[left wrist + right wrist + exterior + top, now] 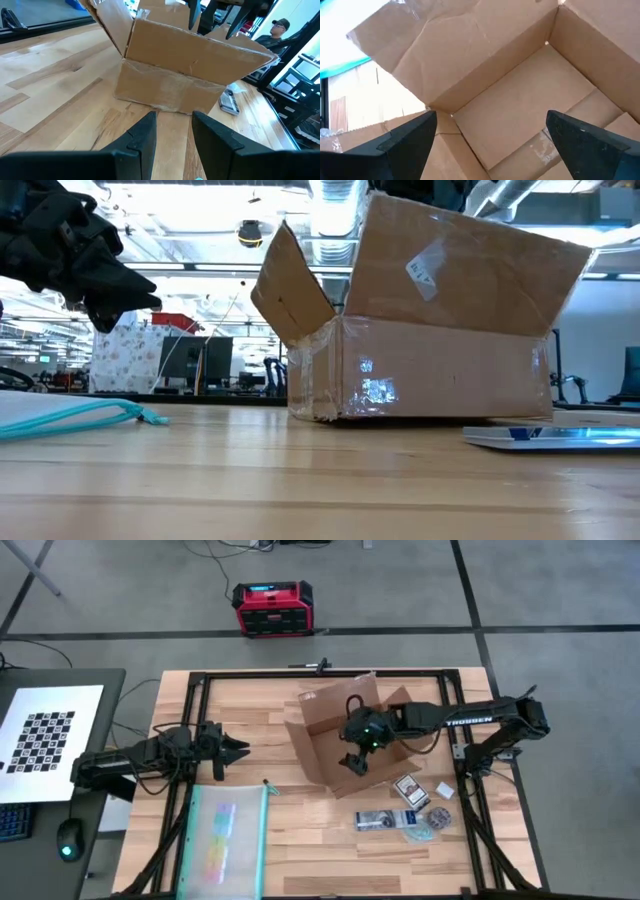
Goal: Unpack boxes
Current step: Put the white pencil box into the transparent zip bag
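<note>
The brown cardboard box (322,730) stands on its bottom near the table's middle, its flaps spread open and clear tape shining on its near wall (375,390). My right gripper (353,762) hangs open above the box's mouth, slanting down into it. In the right wrist view its fingers (415,135) stand wide apart over the box's bare brown floor (530,100), and nothing lies between them. My left gripper (240,752) waits at the table's left, open and pointing at the box (185,75), with nothing between its fingers.
A clear teal-edged pouch (228,838) lies at the near left. Several small packets (405,810) lie near the front right of the box. A red and black case (272,608) stands on the floor beyond the table. A person (280,27) is seen in the room behind.
</note>
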